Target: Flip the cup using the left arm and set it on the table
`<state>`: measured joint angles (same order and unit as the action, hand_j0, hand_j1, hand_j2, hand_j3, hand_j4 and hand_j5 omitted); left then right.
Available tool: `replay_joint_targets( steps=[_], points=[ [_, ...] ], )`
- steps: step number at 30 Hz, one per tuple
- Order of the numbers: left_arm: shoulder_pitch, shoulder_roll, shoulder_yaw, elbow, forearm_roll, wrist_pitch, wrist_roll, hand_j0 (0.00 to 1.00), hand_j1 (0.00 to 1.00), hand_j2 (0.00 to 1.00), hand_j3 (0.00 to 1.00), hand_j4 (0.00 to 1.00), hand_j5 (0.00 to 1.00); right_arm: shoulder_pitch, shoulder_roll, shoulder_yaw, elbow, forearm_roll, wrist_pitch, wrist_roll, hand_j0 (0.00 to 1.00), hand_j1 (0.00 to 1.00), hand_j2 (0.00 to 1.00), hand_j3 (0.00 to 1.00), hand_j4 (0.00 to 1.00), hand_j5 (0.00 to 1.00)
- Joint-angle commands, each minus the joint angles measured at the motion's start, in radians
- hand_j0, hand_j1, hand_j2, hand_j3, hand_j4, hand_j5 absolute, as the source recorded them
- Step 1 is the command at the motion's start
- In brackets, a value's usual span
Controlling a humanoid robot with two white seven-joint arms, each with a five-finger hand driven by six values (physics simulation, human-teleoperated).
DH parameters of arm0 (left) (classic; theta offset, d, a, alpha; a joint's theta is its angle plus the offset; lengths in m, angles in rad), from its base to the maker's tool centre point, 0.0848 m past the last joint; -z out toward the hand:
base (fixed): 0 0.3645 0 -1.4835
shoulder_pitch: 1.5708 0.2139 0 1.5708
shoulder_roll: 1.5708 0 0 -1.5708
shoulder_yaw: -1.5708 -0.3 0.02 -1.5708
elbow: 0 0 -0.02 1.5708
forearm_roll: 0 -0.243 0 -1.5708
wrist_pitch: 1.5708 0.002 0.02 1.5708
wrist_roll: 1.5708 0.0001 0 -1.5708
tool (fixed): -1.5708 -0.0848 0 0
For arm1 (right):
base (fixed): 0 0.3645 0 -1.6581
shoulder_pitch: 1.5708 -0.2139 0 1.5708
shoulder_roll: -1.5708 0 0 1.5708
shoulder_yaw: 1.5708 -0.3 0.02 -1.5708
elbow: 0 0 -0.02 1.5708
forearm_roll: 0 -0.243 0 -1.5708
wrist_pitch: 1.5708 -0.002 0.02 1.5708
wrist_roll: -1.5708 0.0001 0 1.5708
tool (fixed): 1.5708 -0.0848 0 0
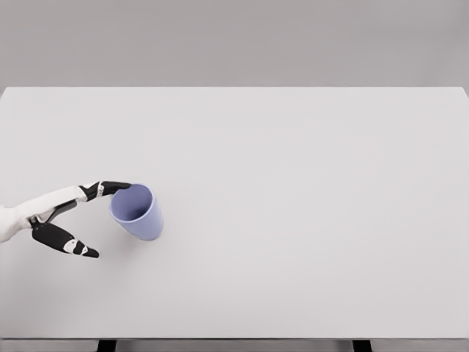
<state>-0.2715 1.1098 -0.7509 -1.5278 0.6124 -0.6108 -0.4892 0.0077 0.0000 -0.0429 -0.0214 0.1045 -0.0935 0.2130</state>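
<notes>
A light purple cup (pixel 139 213) sits on the white table (pixel 293 183) at the left, tilted with its open mouth facing up and to the left. My left hand (pixel 99 220) comes in from the left edge, just left of the cup. Its fingers are spread: the upper fingers (pixel 110 188) reach to the cup's rim at its top left, and the thumb (pixel 73 246) points out below, apart from the cup. The hand holds nothing.
The table's front edge runs along the bottom of the view, with dark legs (pixel 107 345) below it. A plain grey wall stands behind the table.
</notes>
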Motion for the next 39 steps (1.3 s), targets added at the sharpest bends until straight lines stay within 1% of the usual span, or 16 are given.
replay_joint_targets(
  steps=[1, 7, 29, 31, 34, 36, 39],
  points=[
    [0.000, 0.002, 0.004, -0.008, 0.009, 0.000, 0.001, 1.00, 1.00, 1.00, 1.00, 1.00, 1.00, 0.000, 0.000, 0.000, 0.000, 0.000, 0.000, 0.000, 1.00, 1.00, 1.00, 1.00, 1.00, 1.00],
    [-0.002, -0.004, 0.010, -0.022, 0.009, 0.000, 0.001, 1.00, 1.00, 1.00, 1.00, 1.00, 1.00, 0.000, 0.000, 0.000, 0.000, 0.000, 0.000, 0.000, 1.00, 1.00, 1.00, 1.00, 1.00, 1.00],
    [-0.017, -0.002, 0.028, -0.025, 0.010, 0.000, 0.006, 1.00, 1.00, 1.00, 1.00, 1.00, 1.00, 0.000, 0.000, 0.000, 0.000, 0.000, 0.000, 0.000, 1.00, 1.00, 1.00, 1.00, 1.00, 1.00],
    [-0.018, 0.008, 0.056, -0.025, 0.012, 0.000, 0.006, 1.00, 1.00, 1.00, 1.00, 1.00, 1.00, 0.000, 0.000, 0.000, 0.000, 0.000, 0.000, 0.000, 1.00, 1.00, 1.00, 1.00, 1.00, 1.00],
    [-0.020, 0.079, 0.084, -0.025, 0.017, 0.000, 0.006, 1.00, 1.00, 1.00, 1.00, 1.00, 1.00, 0.000, 0.000, 0.000, 0.000, 0.000, 0.000, 0.000, 1.00, 1.00, 1.00, 1.00, 1.00, 1.00],
    [-0.020, 0.114, 0.090, -0.023, 0.017, 0.000, 0.006, 1.00, 1.00, 1.00, 1.00, 1.00, 1.00, 0.000, 0.000, 0.000, 0.000, 0.000, 0.000, 0.000, 1.00, 1.00, 1.00, 1.00, 1.00, 1.00],
    [-0.020, 0.127, 0.090, -0.020, 0.018, 0.000, 0.006, 1.00, 1.00, 1.00, 1.00, 1.00, 1.00, 0.000, 0.000, 0.000, 0.000, 0.000, 0.000, 0.000, 1.00, 1.00, 1.00, 1.00, 1.00, 1.00]
  ],
)
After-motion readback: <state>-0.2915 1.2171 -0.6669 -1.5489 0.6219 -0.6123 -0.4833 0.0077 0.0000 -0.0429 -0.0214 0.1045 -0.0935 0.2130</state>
